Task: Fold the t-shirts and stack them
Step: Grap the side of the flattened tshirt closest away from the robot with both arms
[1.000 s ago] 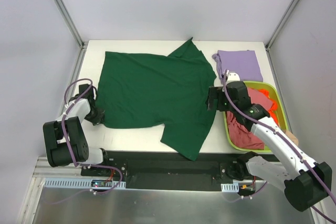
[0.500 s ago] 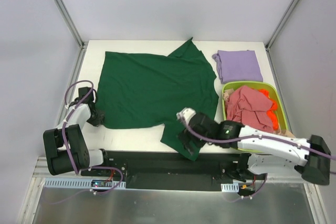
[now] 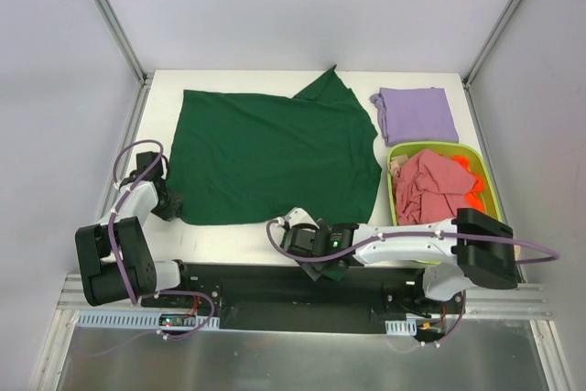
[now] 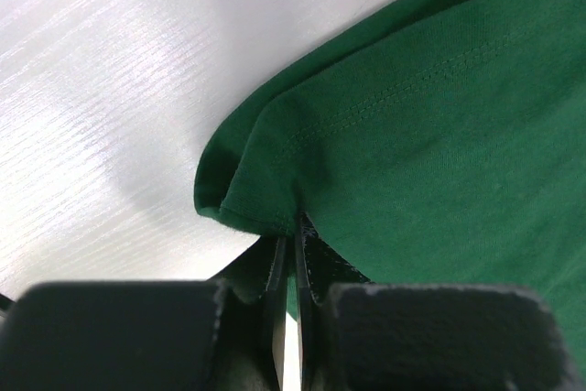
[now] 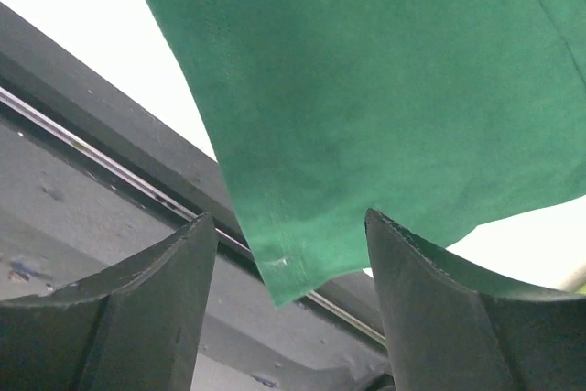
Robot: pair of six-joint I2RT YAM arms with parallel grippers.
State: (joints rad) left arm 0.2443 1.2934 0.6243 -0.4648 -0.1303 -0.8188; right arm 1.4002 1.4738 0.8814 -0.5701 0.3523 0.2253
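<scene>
- From the top, the big green shirt (image 3: 275, 157) lies flat and open on the table (image 3: 229, 231). It is not folded yet.
- The right gripper (image 3: 295, 243) was up by the basket (image 3: 430, 146) a moment ago. Now its arm lies low along the front of the table, at the shirt's near edge. I think it wants to grab there and start a fold.
- The left gripper (image 3: 167, 200) has not moved from the shirt's left corner.
- The purple shirt (image 3: 418, 114) sits folded at the back. The red shirt (image 3: 430, 188) waits in the basket, out of the way.
- From the left wrist, the left gripper is pinched tight on the green hem.
- From the right wrist, the right gripper's fingers are wide apart and hold nothing. The green sleeve (image 5: 302, 135) hangs between them. The black rail (image 5: 82, 107) is close below and could get in the way.
</scene>
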